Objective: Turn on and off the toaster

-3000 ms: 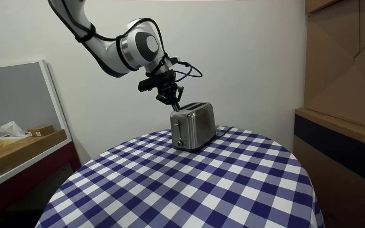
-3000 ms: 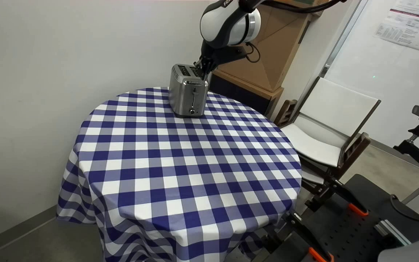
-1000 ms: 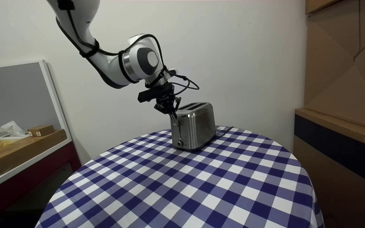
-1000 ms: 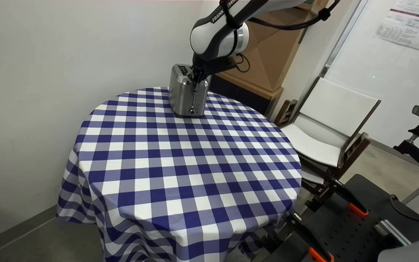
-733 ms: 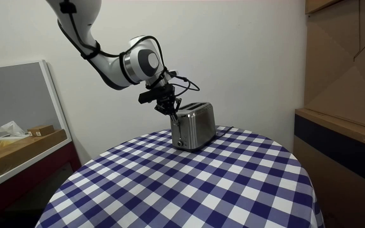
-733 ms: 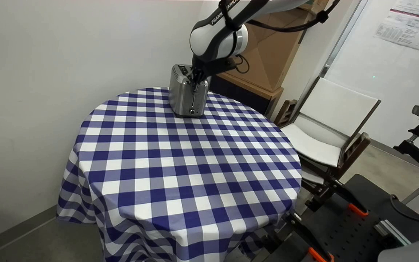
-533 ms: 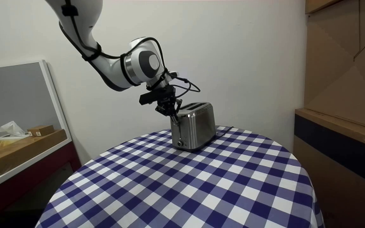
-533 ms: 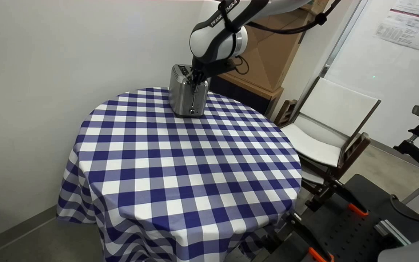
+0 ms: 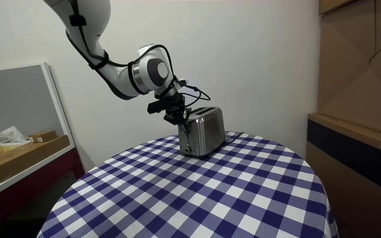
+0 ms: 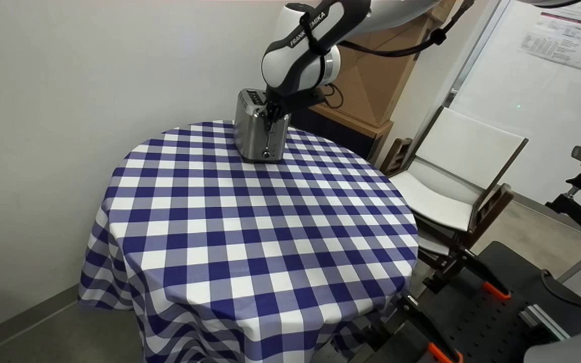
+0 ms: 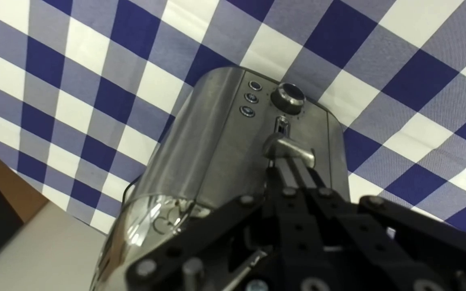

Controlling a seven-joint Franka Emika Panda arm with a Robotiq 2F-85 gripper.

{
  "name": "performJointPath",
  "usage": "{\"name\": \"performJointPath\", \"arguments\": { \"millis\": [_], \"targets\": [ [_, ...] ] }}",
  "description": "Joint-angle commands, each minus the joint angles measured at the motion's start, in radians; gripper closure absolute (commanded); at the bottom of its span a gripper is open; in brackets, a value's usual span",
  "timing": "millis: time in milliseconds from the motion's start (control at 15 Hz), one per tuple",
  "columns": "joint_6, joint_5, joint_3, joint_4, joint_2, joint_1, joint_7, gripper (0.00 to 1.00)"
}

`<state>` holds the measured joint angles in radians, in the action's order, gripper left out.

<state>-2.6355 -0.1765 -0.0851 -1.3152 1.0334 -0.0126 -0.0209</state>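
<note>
The silver toaster [image 9: 211, 132] stands upright on the checked tablecloth and also shows in an exterior view [image 10: 248, 131]. In the wrist view its lever end [image 11: 241, 149] carries a metal lever [image 11: 287, 148], a round knob [image 11: 289, 98] and small buttons [image 11: 251, 98]. My gripper [image 11: 290, 161] is shut, its two narrow fingers side by side with nothing seen between them. The fingertips are at the upper edge of the lever and seem to touch it. In both exterior views the gripper [image 9: 184, 129] is tilted down at this end and hides the lever [image 10: 270, 124].
The round table [image 9: 210, 198] has a blue and white cloth. A dark cord [image 9: 235, 138] trails behind the toaster. A wall is behind the table. Cardboard panels [image 9: 359, 82] stand at one side, and a white chair [image 10: 442, 196] is beside the table.
My gripper has moved down from the toaster's top edge, along its lever end, to the lever. Over the last second it has kept moving slightly down. The toaster's body stays in place.
</note>
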Motion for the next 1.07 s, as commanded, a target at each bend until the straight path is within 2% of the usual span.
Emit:
{"name": "performJointPath", "arguments": {
  "millis": [0, 1000],
  "targets": [
    [0.021, 0.004, 0.001, 0.072, 0.057, 0.008, -0.029, 1.0],
    [-0.013, -0.007, 0.006, 0.11, 0.165, 0.019, -0.107, 1.0]
  ]
}}
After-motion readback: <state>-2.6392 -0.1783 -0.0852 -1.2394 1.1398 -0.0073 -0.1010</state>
